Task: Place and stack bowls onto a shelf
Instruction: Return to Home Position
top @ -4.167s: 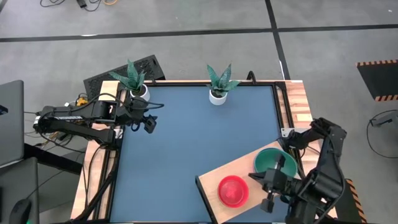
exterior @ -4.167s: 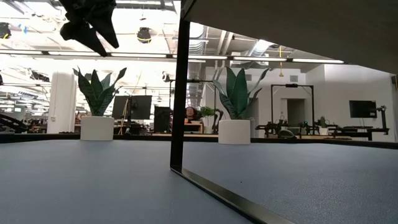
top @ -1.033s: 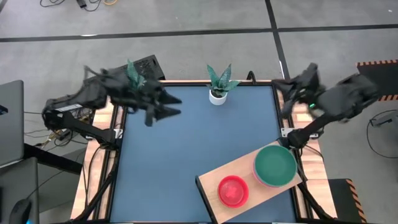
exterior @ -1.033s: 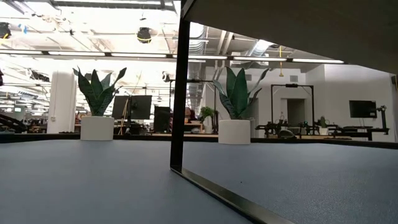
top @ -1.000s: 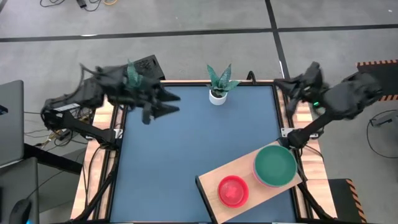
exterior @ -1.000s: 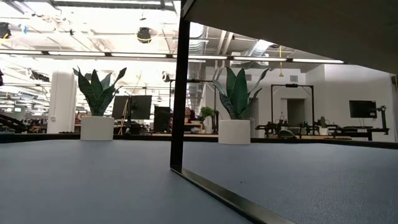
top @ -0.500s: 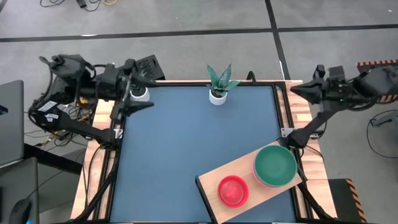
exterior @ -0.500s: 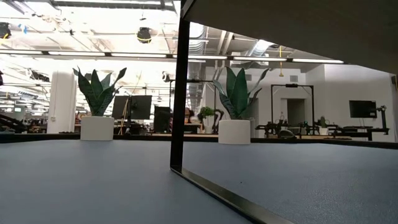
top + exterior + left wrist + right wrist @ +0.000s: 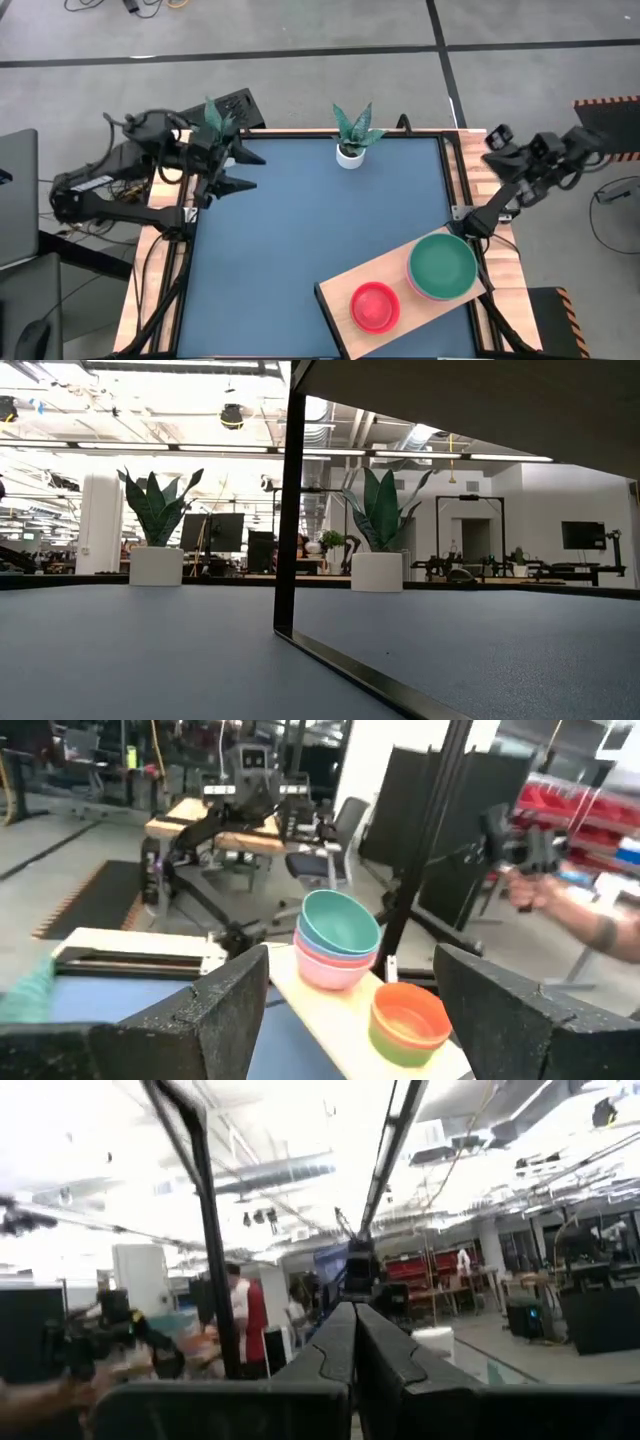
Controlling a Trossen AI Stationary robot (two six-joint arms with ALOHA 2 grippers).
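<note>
The shelf, a pale wood board, lies slanted at the table's near right corner. On it stand two stacks of bowls. A dark green bowl tops a pink one, and a red bowl sits in a green one. My left gripper hangs open over the table's far left part, its fingers level and aimed across the table. My right gripper is shut past the table's far right edge, raised and empty.
Two plants in white pots stand along the far edge. Wooden rails run down both sides of the table. In the low view a dark upright edge stands close by. People show in the room beyond.
My left gripper has drawn back toward the table's left edge, then come a little way out again, rolling as it went; it stays open. My right gripper has swung out past the right edge and tipped its shut fingers upward. The bowls have not moved.
</note>
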